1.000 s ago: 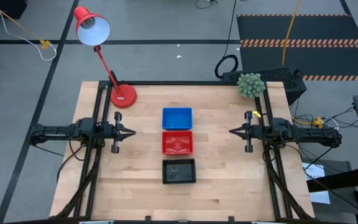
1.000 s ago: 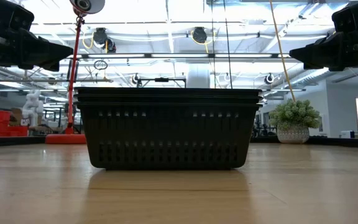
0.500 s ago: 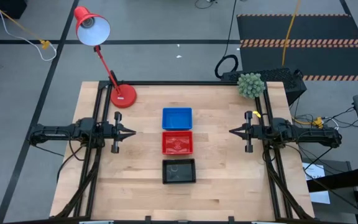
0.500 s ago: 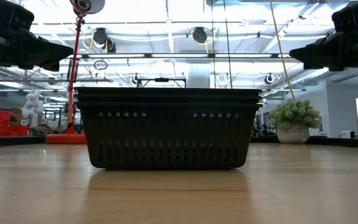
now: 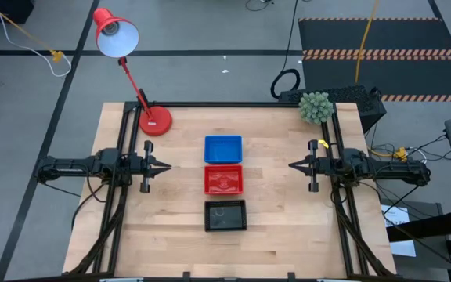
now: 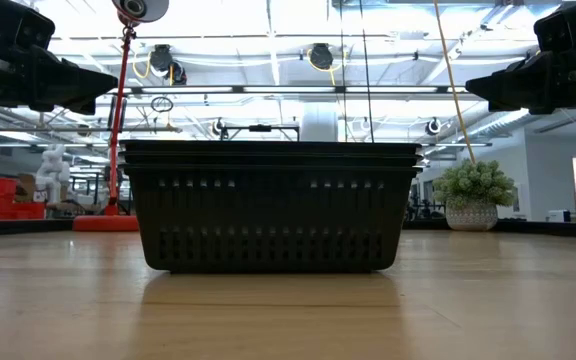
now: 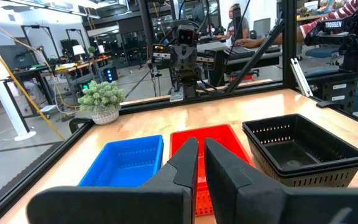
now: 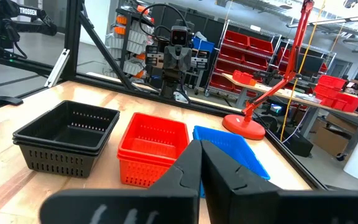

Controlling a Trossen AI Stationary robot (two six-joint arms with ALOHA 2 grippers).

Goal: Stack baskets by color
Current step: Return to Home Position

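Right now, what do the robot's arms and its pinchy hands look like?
The left arm and the right arm are dark, nearly black, built of chunky jointed pieces, with dark cables trailing from them. The left gripper and the right gripper each have two smooth dark fingers, shaped like wedges that narrow to a point. A short crossbar sits behind each pair.

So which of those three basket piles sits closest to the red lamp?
The blue stack, at the row's end towards the red lamp; the red stack is in the middle, the black stack farthest.
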